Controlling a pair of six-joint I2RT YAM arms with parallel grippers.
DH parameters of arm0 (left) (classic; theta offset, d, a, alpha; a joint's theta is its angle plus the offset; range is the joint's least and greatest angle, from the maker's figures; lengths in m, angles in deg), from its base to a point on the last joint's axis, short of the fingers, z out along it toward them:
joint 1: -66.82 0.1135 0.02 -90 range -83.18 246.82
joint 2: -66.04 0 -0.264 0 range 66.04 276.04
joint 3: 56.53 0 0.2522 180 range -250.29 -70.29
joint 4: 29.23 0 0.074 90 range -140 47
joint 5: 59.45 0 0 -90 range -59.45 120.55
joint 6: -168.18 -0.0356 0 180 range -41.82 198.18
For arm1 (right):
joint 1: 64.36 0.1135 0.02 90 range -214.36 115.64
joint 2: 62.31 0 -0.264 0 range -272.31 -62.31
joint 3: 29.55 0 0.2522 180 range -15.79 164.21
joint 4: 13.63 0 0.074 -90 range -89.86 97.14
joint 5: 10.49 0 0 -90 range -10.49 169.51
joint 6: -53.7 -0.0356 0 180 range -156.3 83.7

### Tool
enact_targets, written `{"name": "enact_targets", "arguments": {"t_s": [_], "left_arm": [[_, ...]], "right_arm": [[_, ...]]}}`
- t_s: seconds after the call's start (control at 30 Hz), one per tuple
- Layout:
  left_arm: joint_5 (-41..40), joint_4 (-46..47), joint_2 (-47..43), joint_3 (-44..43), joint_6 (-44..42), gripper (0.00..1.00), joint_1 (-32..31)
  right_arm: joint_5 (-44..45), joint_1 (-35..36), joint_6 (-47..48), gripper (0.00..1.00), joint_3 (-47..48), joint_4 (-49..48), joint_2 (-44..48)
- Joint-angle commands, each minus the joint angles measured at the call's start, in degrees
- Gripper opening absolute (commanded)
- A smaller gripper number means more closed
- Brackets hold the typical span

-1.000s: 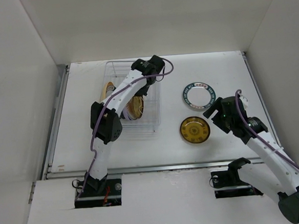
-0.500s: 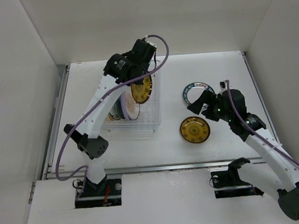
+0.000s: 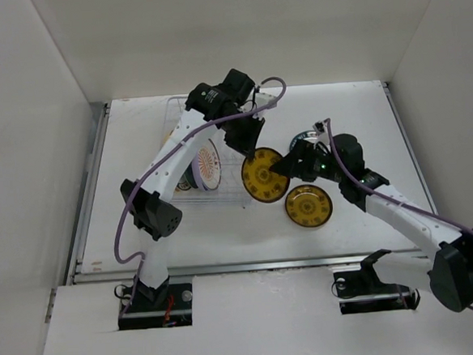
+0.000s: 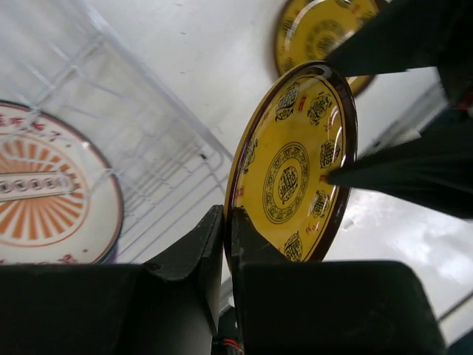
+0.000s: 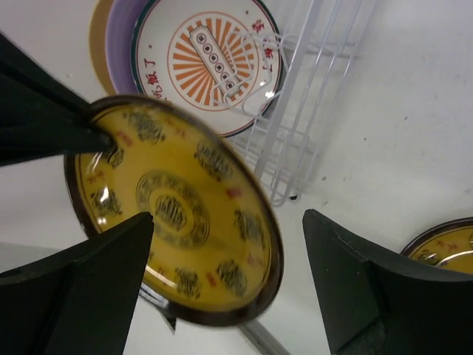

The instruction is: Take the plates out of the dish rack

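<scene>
Half a second on, the left gripper point(image 4: 227, 222) has swung out of the rack point(image 3: 214, 198) and pinches a yellow plate point(image 3: 263, 176) by its rim just right of the wires. The right gripper point(image 5: 225, 222) has closed in, fingers spread wide around it. A sunburst plate point(image 3: 207, 165) stands racked — a second yellow plate point(image 3: 307, 206) lies flat nearby. The held plate hangs tilted, face upward.

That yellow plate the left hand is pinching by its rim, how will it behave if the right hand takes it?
Probably stiff: the yellow plate holds its shape though the left hand grips only its rim. Its glossy glaze looks slippery, so it may pivot in a thin pinch. It looks ceramic, so likely breakable if dropped.
</scene>
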Motion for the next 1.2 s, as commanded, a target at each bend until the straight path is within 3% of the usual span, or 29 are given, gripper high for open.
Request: {"name": "enact_targets", "arguments": {"t_s": [0.0,0.03,0.07,0.17,0.2,0.23,0.37,0.43,0.47,0.5,0.57,0.6,0.67,0.83,1.03,1.17], "left_arm": [[10.04,-1.04,-2.26,-0.4,-2.09,0.0,0.42],[10.05,-1.04,-2.26,-0.4,-2.09,0.0,0.42],[10.05,-1.04,-2.26,-0.4,-2.09,0.0,0.42],[10.57,-1.04,-2.79,-0.4,-2.09,0.0,0.42],[11.27,-1.04,-2.79,0.12,-2.61,0.0,0.42],[11.28,-1.04,-2.79,0.12,-2.62,0.0,0.42],[5.41,-1.04,-2.79,0.12,-2.0,0.01,0.42],[2.59,-1.04,-2.79,0.65,-1.39,0.14,0.42],[0.14,-1.04,-2.79,0.65,-1.39,0.42,0.42],[-1.01,-1.04,-2.79,0.65,-1.39,0.63,0.42],[-6.26,0.1,-2.79,0.65,0.1,0.93,0.42],[-8.3,0.11,-3.49,0.13,0.11,1.0,0.42],[-13.83,0.9,-4.72,0.12,1.33,1.0,0.42],[-37.11,2.13,-6.13,0.73,2.57,1.0,0.42],[-55.65,2.74,-5.08,8.18,2.04,1.0,-0.11],[-61.22,5.02,-5.08,12.86,2.04,1.0,-0.11]], "right_arm": [[-1.76,0.84,-1.5,0.86,-0.25,-6.72,-2.1],[-2.28,1.45,-1.51,0.77,-0.25,-8.2,-2.11],[-2.29,1.45,-2.21,0.58,-0.77,-8.22,-2.89],[-2.82,1.45,-2.92,0.3,-1.3,-8.91,-2.9],[-2.82,1.45,-3.7,0.11,-2.17,-9.88,-2.11],[-2.12,1.45,-4.4,0.02,-2.18,-9.89,-1.5],[2.26,1.98,-5.55,0.0,-4.11,-7.0,2.72],[4.03,1.98,-6.16,0.0,-5.52,-5.76,6.58],[5.0,1.98,-7.04,0.0,-6.04,-5.15,8.16],[7.96,1.98,-7.57,0.0,-6.57,-2.36,9.66],[12.37,1.98,-9.32,0.0,-6.58,2.57,14.23],[17.26,1.98,-9.94,0.0,-6.58,5.47,15.81],[22.82,1.98,-12.75,0.0,-6.58,14.78,20.38],[40.83,1.98,-23.46,0.0,-8.15,35.68,26.8],[42.18,1.98,-30.16,0.0,-14.3,38.29,24.71],[40.69,1.98,-30.16,0.0,-16.68,34.5,20.14]]}}
